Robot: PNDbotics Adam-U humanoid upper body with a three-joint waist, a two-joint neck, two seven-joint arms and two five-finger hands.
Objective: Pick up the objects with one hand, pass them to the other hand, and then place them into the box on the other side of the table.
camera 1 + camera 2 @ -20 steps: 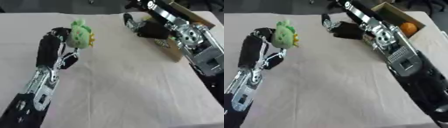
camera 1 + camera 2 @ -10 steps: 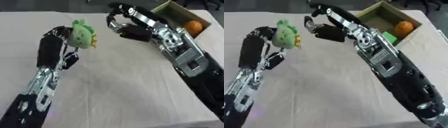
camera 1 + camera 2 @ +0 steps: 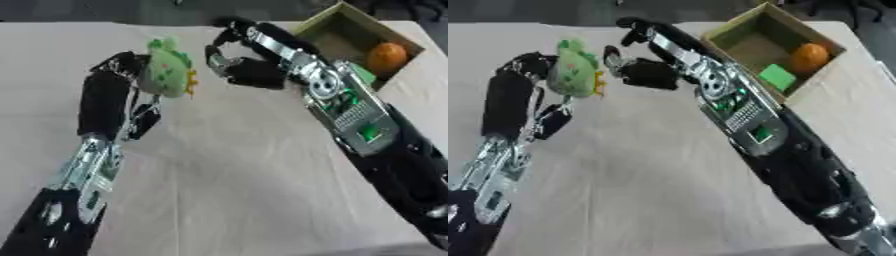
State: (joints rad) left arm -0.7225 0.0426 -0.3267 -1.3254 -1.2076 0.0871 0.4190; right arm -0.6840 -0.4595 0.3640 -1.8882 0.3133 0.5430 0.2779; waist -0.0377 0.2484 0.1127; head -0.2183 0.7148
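Note:
A green plush toy (image 3: pixel 168 72) with yellow bits on its side is held up above the table, my left hand (image 3: pixel 118 80) shut on it from the left. My right hand (image 3: pixel 238 62) hangs open just to the toy's right, fingers spread toward it, a small gap between them. The cardboard box (image 3: pixel 745 31) stands at the far right of the table; inside lie an orange ball (image 3: pixel 808 57) and a green block (image 3: pixel 777 77).
A pale cloth (image 3: pixel 227 180) covers the table. My right forearm (image 3: pixel 350 117) stretches diagonally from the lower right across the table in front of the box.
My right hand has swung left from in front of the box to right beside the toy. The left hand has kept the toy raised in about the same place.

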